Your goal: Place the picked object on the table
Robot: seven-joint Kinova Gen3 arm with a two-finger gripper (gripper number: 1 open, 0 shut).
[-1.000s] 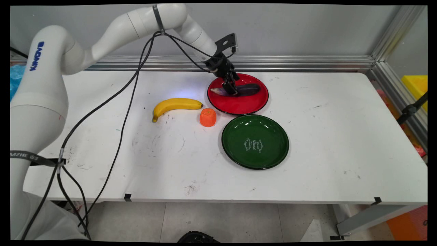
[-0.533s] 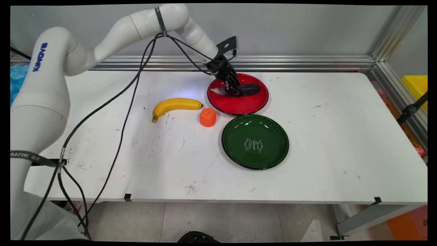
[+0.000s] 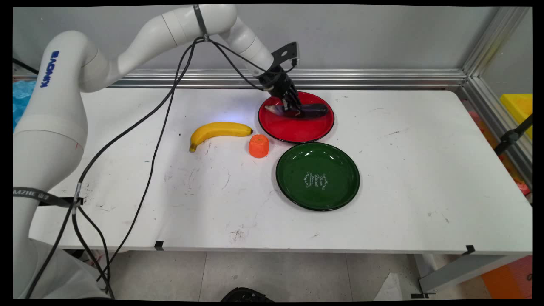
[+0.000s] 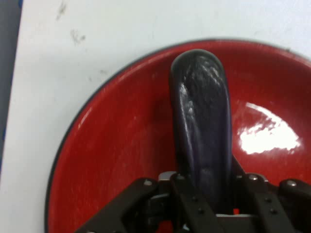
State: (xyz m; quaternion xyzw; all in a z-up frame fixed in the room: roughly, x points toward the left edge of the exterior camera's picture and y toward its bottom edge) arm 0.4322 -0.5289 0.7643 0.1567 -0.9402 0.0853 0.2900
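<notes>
Gripper (image 3: 294, 111) pinching dark eggplant (image 3: 312, 111) over red plate (image 3: 297, 129); green plate (image 3: 335, 195) carries white script, unreadable. Hand view: fingers (image 4: 187, 204) clamped on eggplant (image 4: 201, 121) either side, red plate (image 4: 116, 145) beneath

We are viewing a white table (image 3: 382, 204) on which a yellow banana (image 3: 217, 130) is lying left of centre. Just right of its tip, an orange piece (image 3: 259, 145) is standing. A green plate (image 3: 317, 176) is resting right of the orange piece and near the table's middle, its centre bearing pale lettering. A metal rail (image 3: 382, 77) is running along the far edge.
</notes>
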